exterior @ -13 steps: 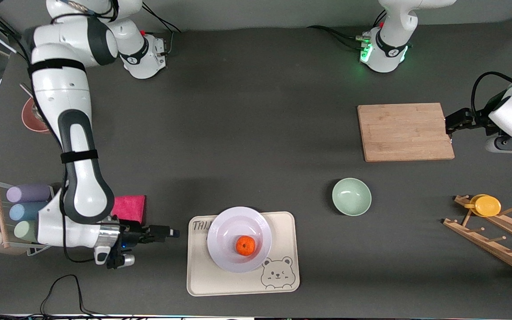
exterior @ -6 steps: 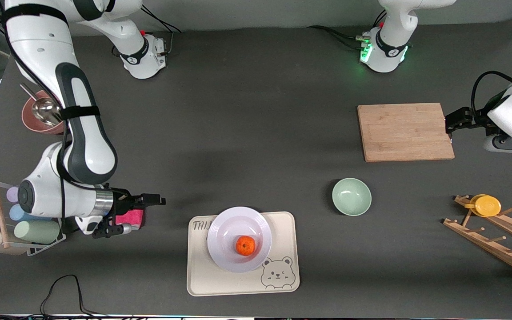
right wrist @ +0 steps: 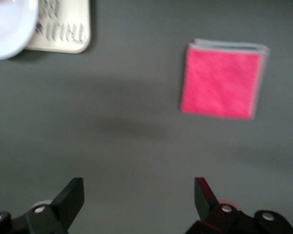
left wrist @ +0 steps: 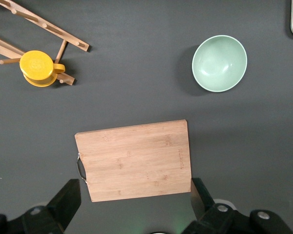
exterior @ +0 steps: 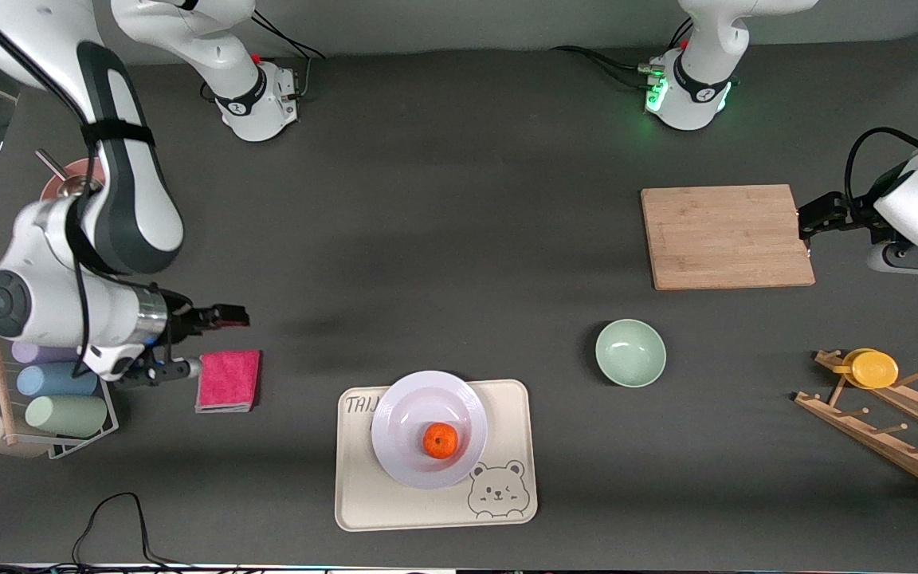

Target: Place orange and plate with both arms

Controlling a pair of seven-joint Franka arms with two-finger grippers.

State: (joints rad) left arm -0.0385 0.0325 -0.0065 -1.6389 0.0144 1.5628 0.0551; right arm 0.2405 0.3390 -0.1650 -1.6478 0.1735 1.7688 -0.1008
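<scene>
- Right gripper [exterior: 224, 317] hangs in the air over bare table at the right arm's end, just above the pink cloth [exterior: 228, 380]. Its two fingers are spread wide and hold nothing.
- Nearest the front camera is the cream bear tray [exterior: 507, 446].
- On that tray sits the plate [exterior: 403, 414], round and white. It hangs a little over the tray's edge that is farther from the front camera.
- Inside the plate rests the orange [exterior: 441, 440], small and bright. Nothing is touching it.
- At the right arm's end of the table stands a wire rack [exterior: 100, 414] with pastel cups lying in it, beside the pink cloth.
- At the left arm's end is a wooden peg rack [exterior: 889, 430] with a yellow cup [exterior: 872, 368] on it.
- A bit farther from the front camera than the tray is the green bowl [exterior: 630, 353]. It stands by itself on the table.
- Farther again lies the wooden board [exterior: 726, 236], flat on the table.
- Left gripper [exterior: 814, 217] is over the table just beside the end of the board. Its fingers [left wrist: 68, 197] are spread apart and hold nothing. This arm waits.
- Farther than the right gripper, a reddish bowl [exterior: 56, 179] peeks out from under the right arm.
</scene>
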